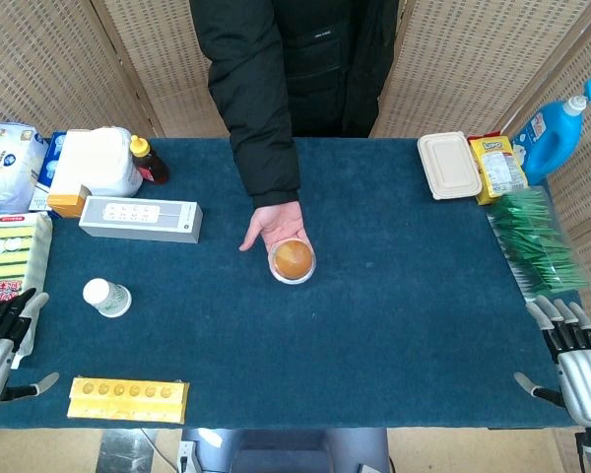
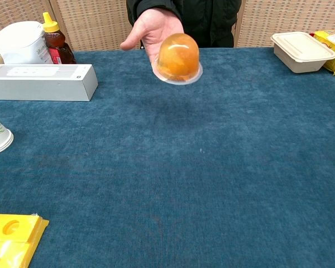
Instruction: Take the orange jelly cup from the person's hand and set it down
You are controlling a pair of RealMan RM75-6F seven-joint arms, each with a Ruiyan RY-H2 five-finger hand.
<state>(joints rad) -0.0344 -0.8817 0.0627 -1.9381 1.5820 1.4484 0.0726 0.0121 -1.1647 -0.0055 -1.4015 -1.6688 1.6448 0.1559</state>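
Observation:
The orange jelly cup (image 1: 294,260) (image 2: 178,57) lies on the open palm of a person's hand (image 1: 272,226) (image 2: 154,25), held out above the middle of the blue table (image 1: 394,296). My left hand (image 1: 4,345) hovers at the table's near left corner, fingers apart and holding nothing. My right hand (image 1: 571,355) sits at the near right corner, likewise spread and holding nothing. Both hands are far from the cup. Neither hand shows in the chest view.
A white box (image 1: 141,218), a paper cup (image 1: 106,297) and a yellow tray (image 1: 128,399) lie on the left. A honey bottle (image 1: 148,161) and white tub (image 1: 98,160) stand far left. A clamshell container (image 1: 448,165), green packets (image 1: 537,241) and blue detergent bottle (image 1: 557,128) are right.

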